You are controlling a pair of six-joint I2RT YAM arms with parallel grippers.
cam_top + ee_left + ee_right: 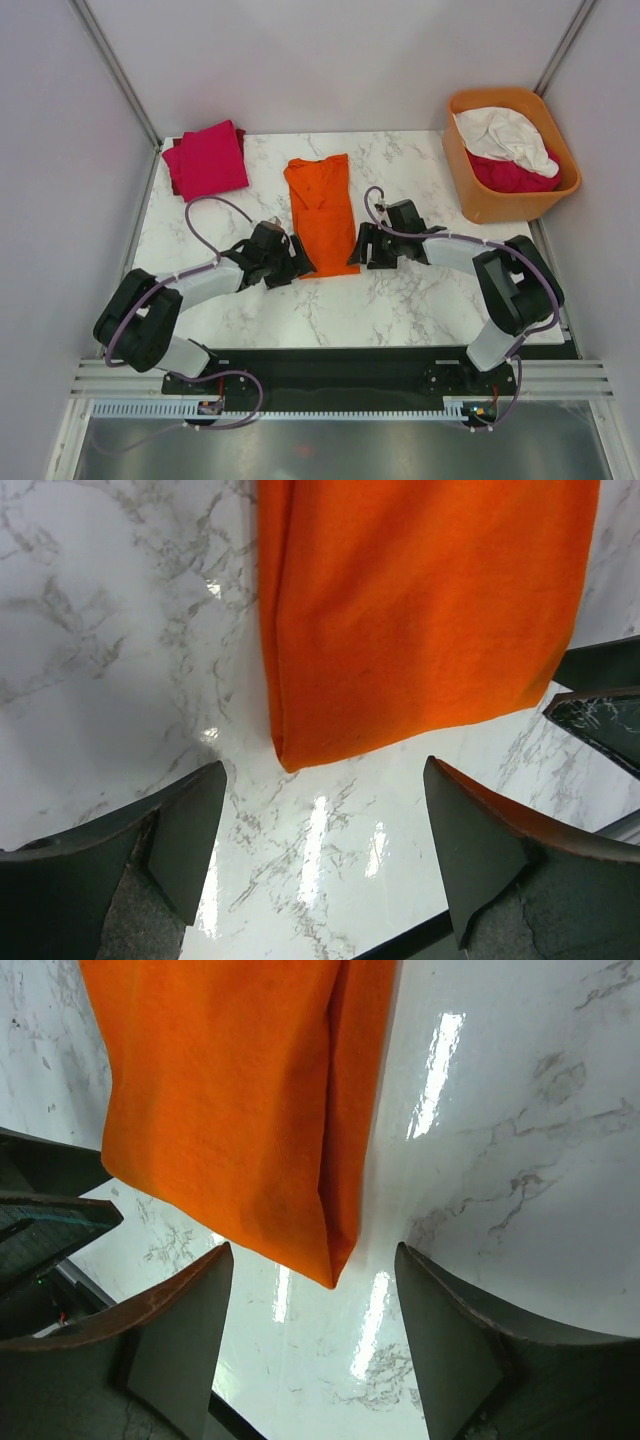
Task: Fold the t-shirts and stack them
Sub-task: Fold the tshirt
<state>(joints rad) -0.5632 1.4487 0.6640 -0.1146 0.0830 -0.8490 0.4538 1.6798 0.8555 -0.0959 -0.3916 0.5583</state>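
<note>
- marble table (400, 300): glossy top, so cloth could slide instead of creasing when dragged
- orange tub (500, 205): back right, on the table corner, holds a white t-shirt (505, 135) crumpled on top of a crimson t-shirt (510, 175); both unfolded, most of the task looks undone
- orange t-shirt (322, 215): flat mid-table, folded lengthwise into a long strip, collar end away from the arms, near hem between the two grippers
- magenta t-shirt (210, 160): folded, back left corner of the table, well apart from the orange one; probably the stack base
- left gripper (298, 262): fingers spread wide, nothing between them, low over the marble with the strip's near left corner just ahead
- right gripper (362, 247): also spread wide and empty, near right corner just ahead of the fingers, not inside them
- step, my guess: pinch both near corners and fold the hem up toward the collar
- risk: a pinch that takes only the top layer would peel the lengthwise fold open
- risk: one side biting deeper or lifting sooner than the other would give a skewed fold
- risk: fingers closing short of the edge would miss and nudge the strip
- risk: a loose fold could fall apart when carried to the magenta one
</note>
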